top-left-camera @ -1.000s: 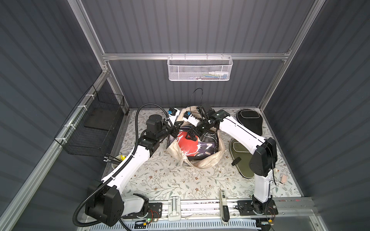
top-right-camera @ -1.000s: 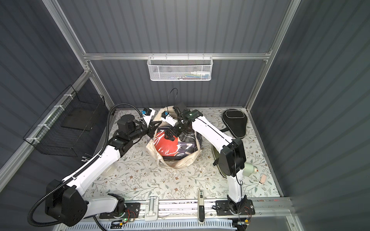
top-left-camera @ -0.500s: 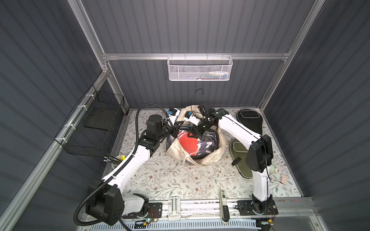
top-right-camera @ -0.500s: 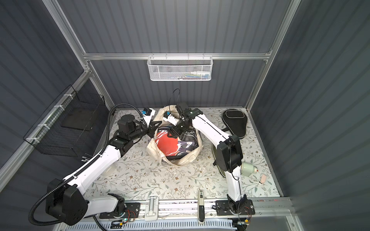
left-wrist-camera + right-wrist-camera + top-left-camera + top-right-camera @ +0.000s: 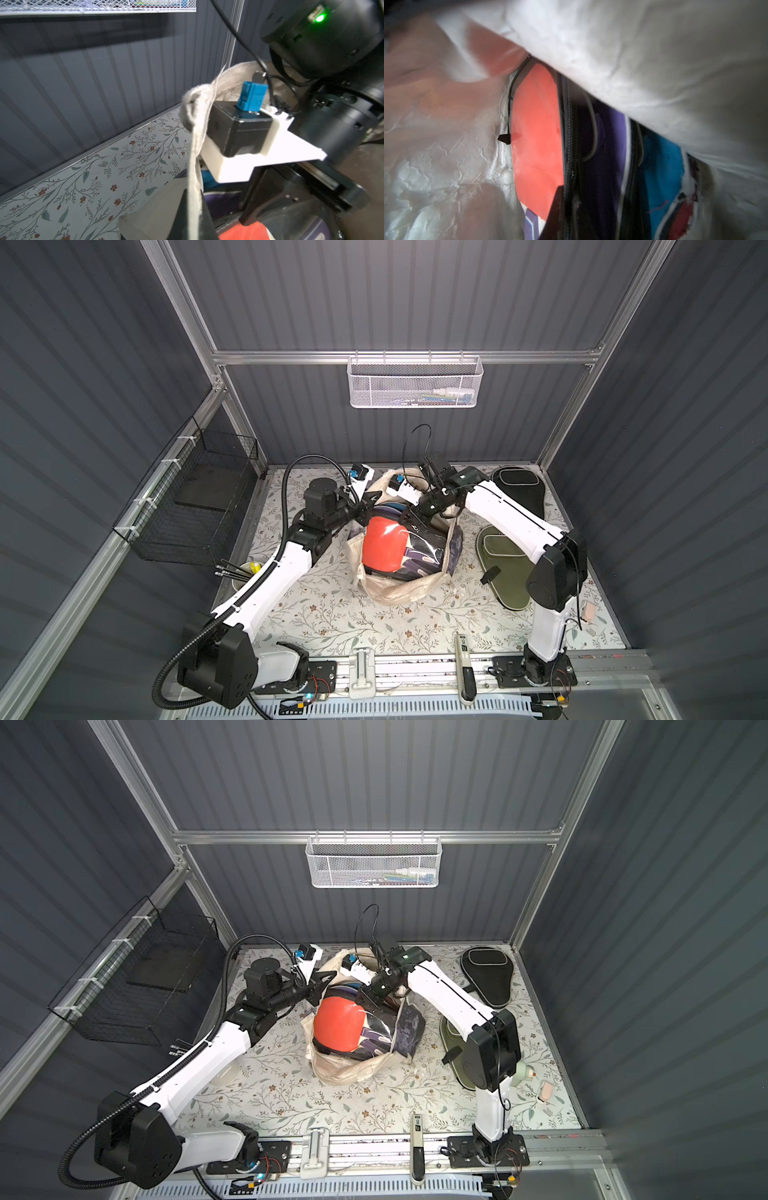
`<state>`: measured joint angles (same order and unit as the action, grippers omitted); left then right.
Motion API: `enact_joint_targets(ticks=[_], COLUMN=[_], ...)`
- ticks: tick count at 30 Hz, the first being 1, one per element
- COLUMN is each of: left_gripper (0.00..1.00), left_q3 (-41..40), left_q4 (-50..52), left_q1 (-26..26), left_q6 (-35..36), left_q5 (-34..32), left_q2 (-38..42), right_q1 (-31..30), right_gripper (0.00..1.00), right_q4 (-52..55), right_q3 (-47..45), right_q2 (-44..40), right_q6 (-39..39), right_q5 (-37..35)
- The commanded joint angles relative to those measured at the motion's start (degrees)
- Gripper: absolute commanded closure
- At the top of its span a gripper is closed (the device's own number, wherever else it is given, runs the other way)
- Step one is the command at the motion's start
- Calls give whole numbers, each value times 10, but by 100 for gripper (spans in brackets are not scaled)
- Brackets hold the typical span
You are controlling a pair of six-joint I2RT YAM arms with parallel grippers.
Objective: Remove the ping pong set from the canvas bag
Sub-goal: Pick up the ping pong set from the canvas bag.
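The cream canvas bag (image 5: 399, 593) (image 5: 345, 1073) stands open mid-table. Uppermost inside lies a pack with a red paddle (image 5: 384, 543) (image 5: 338, 1023) (image 5: 537, 135), with purple (image 5: 610, 133) and blue (image 5: 662, 166) paddle cases beside it. My left gripper (image 5: 368, 506) (image 5: 322, 982) (image 5: 195, 207) is shut on the bag's rim fabric (image 5: 195, 162), holding it up. My right gripper (image 5: 409, 520) (image 5: 365, 998) (image 5: 566, 207) reaches down into the bag, shut on the edge of the red pack. A black case (image 5: 519, 489) and an olive case (image 5: 498, 560) lie on the table at the right.
A white mesh basket (image 5: 415, 381) hangs on the back wall and a black wire basket (image 5: 191, 506) on the left wall. A cup of pens (image 5: 245, 572) stands beside the left arm. A small bottle (image 5: 525, 1073) and a pink item (image 5: 588, 612) sit far right.
My right gripper has moved slightly sideways and gone from open to shut on the red pack's edge. The left gripper has kept its hold on the rim.
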<state>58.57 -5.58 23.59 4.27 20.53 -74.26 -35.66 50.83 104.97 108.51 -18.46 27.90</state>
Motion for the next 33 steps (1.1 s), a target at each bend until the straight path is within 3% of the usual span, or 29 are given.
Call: enact_joint_targets(ticks=[1,16,33], left_gripper=[100,100,100], left_q3=[27,54,51], left_q4=[13,93,88], left_q1=[2,2,2], left_q6=[1,26,26], left_q5=[-36,-111,-107], left_q2=[12,39,29], right_q1=[-2,-7,-8], right_gripper=[100,100,100], right_q4=[1,-40,-52], right_q3=[-5,-16,-10], right_q2=[-35,-135,-222], right_q6=[19,25,45], right_q5=[1,-76,-151])
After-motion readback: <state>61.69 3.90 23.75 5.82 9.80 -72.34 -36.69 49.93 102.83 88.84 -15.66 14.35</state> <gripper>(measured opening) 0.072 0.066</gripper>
